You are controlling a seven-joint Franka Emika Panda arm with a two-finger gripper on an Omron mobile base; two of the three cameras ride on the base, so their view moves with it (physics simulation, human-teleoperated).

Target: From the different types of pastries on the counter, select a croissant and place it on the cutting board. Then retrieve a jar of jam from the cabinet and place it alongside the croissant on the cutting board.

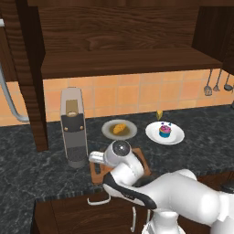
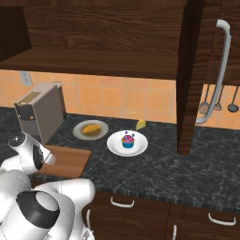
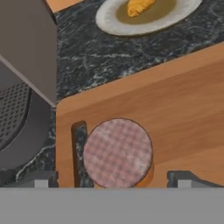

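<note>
I see the jar of jam [image 3: 117,152] standing on the cutting board [image 3: 175,113], next to the dark slot handle at its short end; its checked lid faces my hand camera and hides nearly all of the orange body. The gripper [image 3: 113,178] sits over it with 2 fingertips [image 3: 183,178] spread well apart on either side, jaws open, and I cannot tell if they touch the glass. The croissant [image 3: 140,6] lies on a grey plate [image 3: 109,19] on the counter [image 3: 100,57], cut off by the frame's top edge. In the base views my arm hides part of the board. The cupcake [image 1: 165,130] sits on a white plate [image 1: 178,137]; the coffee machine [image 1: 73,128] stands beside the board.
</note>
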